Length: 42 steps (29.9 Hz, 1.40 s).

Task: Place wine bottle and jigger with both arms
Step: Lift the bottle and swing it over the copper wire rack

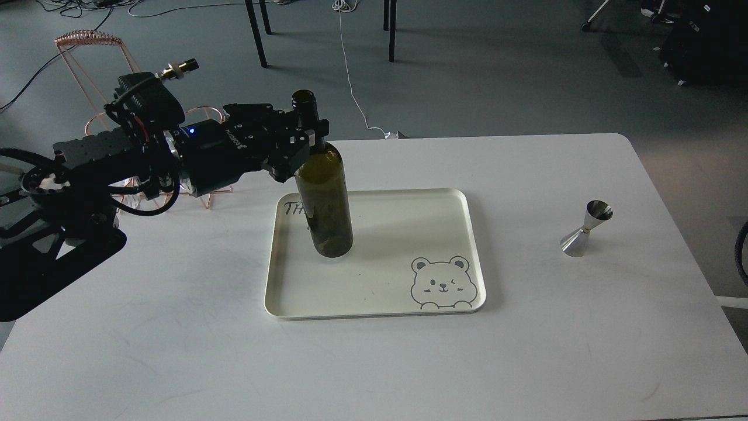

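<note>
Green wine bottle (325, 199) neck between left fingers (315, 130)

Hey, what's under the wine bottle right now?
The wine bottle stands upright on the cream tray, near its back-left corner. Dark lettering printed on the tray starts beside the bottle; the rest is hidden behind the glass. The left hand grips its neck.

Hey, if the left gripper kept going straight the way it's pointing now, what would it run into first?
The left gripper points rightward and already meets the wine bottle, its jaws closed at the base of the neck. Beyond the bottle the way looks free above the tray, though depth is unclear.
</note>
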Tool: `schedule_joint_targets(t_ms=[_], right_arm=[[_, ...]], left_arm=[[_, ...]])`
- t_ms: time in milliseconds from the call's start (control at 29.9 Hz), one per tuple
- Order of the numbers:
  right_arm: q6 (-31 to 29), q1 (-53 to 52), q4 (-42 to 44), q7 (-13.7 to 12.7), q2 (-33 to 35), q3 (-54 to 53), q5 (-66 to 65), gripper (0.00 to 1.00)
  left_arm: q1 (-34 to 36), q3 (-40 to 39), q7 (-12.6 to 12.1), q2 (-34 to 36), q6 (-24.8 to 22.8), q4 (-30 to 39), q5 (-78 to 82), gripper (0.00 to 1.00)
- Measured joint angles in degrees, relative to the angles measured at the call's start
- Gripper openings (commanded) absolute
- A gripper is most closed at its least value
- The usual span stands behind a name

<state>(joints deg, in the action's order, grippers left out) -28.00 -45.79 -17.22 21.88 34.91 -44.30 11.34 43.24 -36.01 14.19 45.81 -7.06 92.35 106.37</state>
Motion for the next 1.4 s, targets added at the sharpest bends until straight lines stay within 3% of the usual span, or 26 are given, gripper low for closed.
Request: schedule_joint_targets(t_ms=[234, 502, 602, 836, 1405], right_arm=[[0.00, -0.01, 0.08, -0.01, 0.38, 0.00, 0.00, 0.99], [0.00, 0.07, 0.04, -0.03, 0.43, 0.17, 0.00, 0.99], [0.00, 0.06, 0.00, -0.03, 0.42, 0.19, 0.00, 0.99], [0.00, 0.04, -0.01, -0.05, 0.32, 0.59, -0.08, 0.99], [0.00, 0.09, 0.36, -0.09, 0.44, 0.71, -0.09, 0.99]], left_arm=[[3.71, -3.74, 0.23, 8.42, -1.70, 2.94, -5.12, 0.12], [8.48, -3.34, 4.00, 20.21, -2.16, 1.79, -12.74, 0.11], [8.60, -3.15, 4.38, 22.02, -2.16, -0.59, -12.87, 0.12], [9.07, -2.97, 4.69, 21.58, -1.98, -12.08, -12.32, 0.12], [9.39, -2.74, 4.60, 12.00, -1.73, -23.02, -7.91, 0.11]])
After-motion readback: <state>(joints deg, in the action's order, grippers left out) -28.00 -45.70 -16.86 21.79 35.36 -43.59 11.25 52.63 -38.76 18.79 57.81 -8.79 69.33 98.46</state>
